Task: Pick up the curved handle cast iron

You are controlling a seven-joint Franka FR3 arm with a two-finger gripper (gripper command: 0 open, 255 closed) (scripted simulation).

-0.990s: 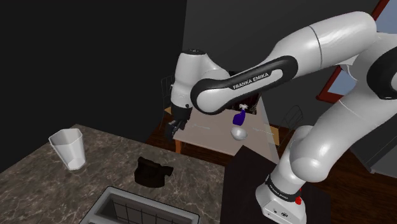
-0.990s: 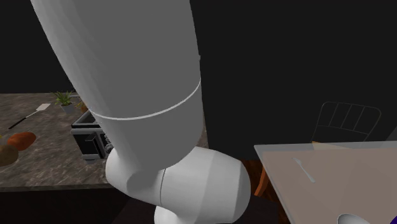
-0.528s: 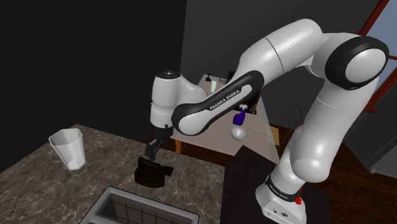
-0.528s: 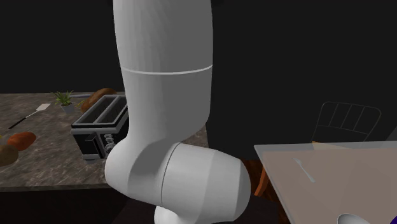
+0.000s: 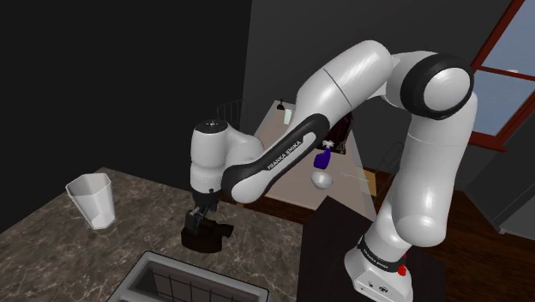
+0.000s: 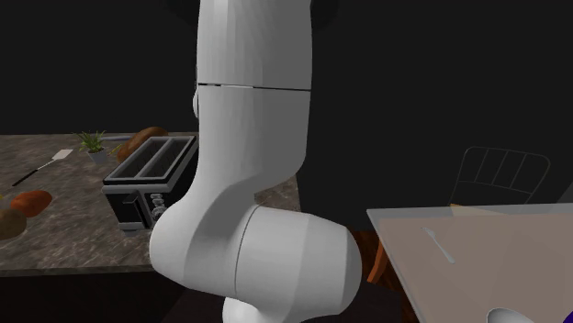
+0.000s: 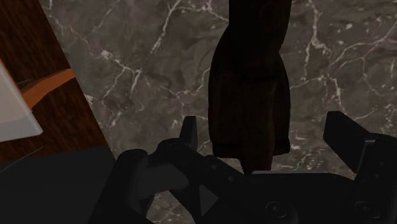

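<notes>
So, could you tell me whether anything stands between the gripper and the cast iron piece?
Nothing visible does. The open gripper hangs right over the dark cast iron piece on the marble counter, a finger on each side, with gaps to both.

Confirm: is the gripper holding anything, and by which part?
Nothing held. The gripper has its jaws open around the dark pan, touching neither side.

Home kitchen: dark marble desk (image 5: 86, 257) under the pincer (image 5: 199, 221), toaster (image 6: 147, 174) on the desk, dining table (image 5: 296, 187) on wood floor beyond the pincer.
</notes>
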